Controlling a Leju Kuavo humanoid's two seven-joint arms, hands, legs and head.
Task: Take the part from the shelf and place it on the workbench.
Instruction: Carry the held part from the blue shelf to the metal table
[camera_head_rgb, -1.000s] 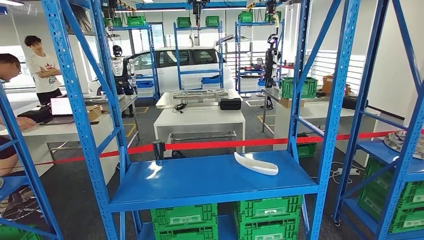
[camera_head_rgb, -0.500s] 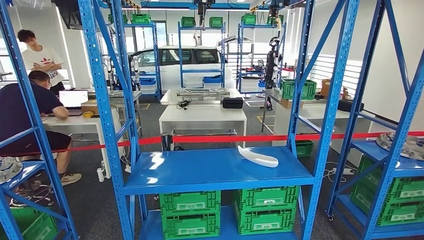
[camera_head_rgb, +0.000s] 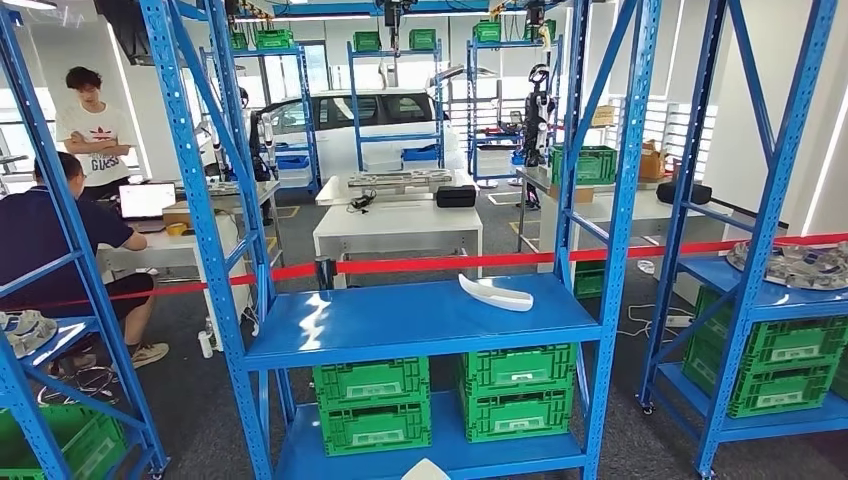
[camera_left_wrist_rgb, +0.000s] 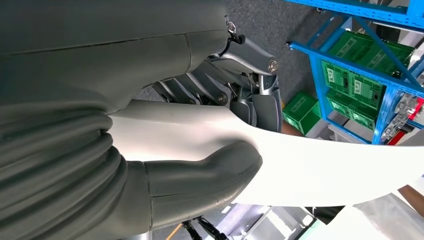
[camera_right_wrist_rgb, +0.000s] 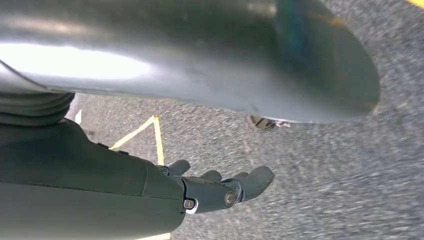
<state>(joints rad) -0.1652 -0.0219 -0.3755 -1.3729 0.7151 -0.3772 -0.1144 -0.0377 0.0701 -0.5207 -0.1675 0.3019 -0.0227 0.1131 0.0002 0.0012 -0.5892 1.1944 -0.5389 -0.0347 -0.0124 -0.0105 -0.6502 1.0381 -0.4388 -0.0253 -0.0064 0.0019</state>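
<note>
Whole scene drawn back and higher, blue shelf (camera_head_rgb: 420, 320) farther off, white tip (camera_head_rgb: 425, 470) newly at bottom edge.

Left hand (camera_left_wrist_rgb: 200, 150) wrapped around a long white curved part (camera_left_wrist_rgb: 320, 165), thick grey thumb (camera_left_wrist_rgb: 210, 172) pressed across one face and darker fingers (camera_left_wrist_rgb: 260, 100) behind the other. Past it, blue shelving (camera_left_wrist_rgb: 350, 55) stacked with green crates (camera_left_wrist_rgb: 360, 85) over dark grey floor (camera_left_wrist_rgb: 270, 25). Pretty snug hold, part sticking out well past the fingers.

The head view faces the blue shelf (camera_head_rgb: 420, 322) from nearby, looking slightly downward; both wrist views sit close behind their hands.
</note>
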